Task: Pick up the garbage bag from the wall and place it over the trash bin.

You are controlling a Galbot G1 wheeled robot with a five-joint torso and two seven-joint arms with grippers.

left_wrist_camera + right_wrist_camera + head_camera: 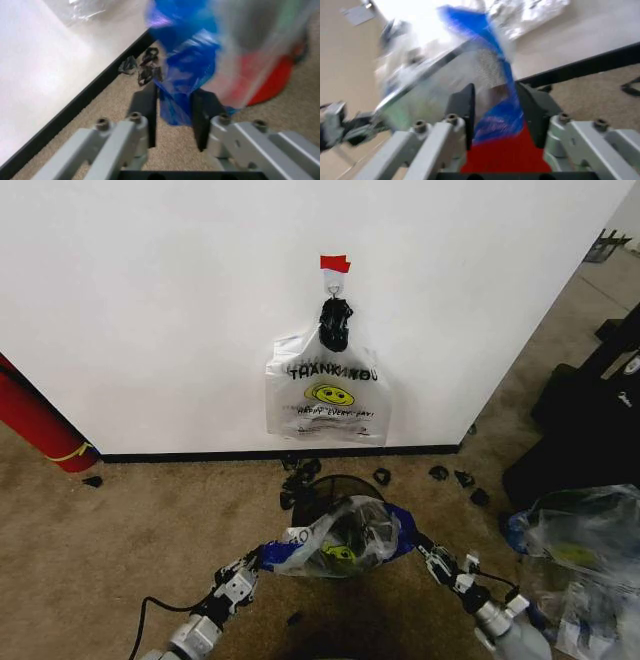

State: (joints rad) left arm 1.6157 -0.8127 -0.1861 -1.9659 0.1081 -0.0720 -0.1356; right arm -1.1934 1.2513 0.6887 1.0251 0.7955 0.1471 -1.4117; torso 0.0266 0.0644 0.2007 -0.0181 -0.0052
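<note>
The garbage bag (pixel 340 542), crinkly see-through plastic with blue patches and a small yellow print, hangs stretched between my two grippers right over the trash bin (pixel 338 489). The bin's black mesh rim shows just behind the bag. My left gripper (pixel 262 558) is opening to let go of the bag's blue left edge, which runs between its black fingers (pixel 146 108). My right gripper (pixel 418 546) is opening to let go of the blue right edge (pixel 496 116). The bin's red base (pixel 272 80) shows under the bag. The wall (pixel 150 310) stands behind, with red tape (pixel 334 263) above a hook.
A white "THANK YOU" smiley bag (pixel 328 395) hangs from the wall hook. A long red cylinder (pixel 35 425) leans at the left. Small black pieces (pixel 440 473) lie along the baseboard. A heap of clear plastic (pixel 580 550) and dark furniture (pixel 590 430) stand at the right.
</note>
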